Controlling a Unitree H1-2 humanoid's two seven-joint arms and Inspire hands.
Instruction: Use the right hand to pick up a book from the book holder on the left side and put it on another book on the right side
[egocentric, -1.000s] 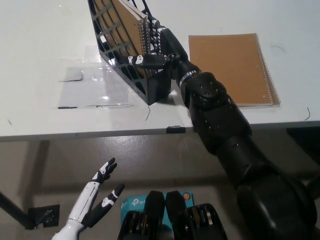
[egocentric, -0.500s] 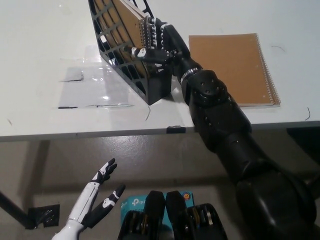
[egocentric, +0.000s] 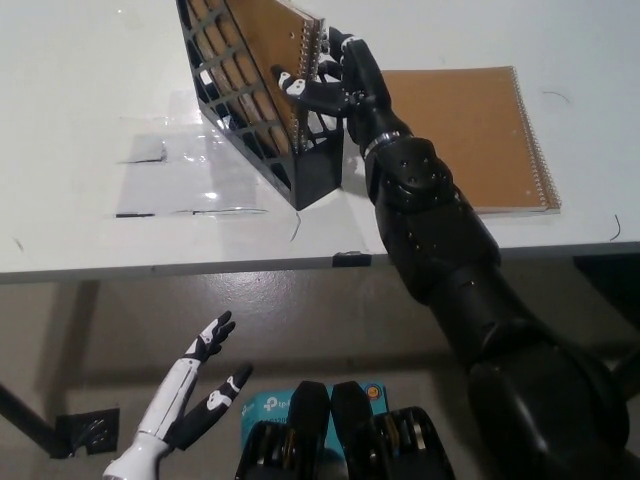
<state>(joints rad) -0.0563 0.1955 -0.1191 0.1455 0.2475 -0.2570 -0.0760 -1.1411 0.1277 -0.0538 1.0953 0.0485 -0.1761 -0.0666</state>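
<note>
A black mesh book holder (egocentric: 262, 140) stands tilted on the white table at upper left. In it sits a brown spiral-bound book (egocentric: 280, 45), sticking partway above the holder's rim. My black right hand (egocentric: 335, 78) is shut on the book's spiral edge, its fingers wrapped around both faces. A second brown spiral notebook (egocentric: 470, 135) lies flat on the table to the right of the holder. My white left hand (egocentric: 190, 400) rests open below the table edge at lower left.
The white table (egocentric: 90, 230) ends in a front edge across the middle of the picture. Clear tape patches (egocentric: 170, 180) lie on it left of the holder. A blue box (egocentric: 268, 408) sits on the floor below.
My right hand has closed on the book, which is still in the holder. The left hand has stayed where it was.
</note>
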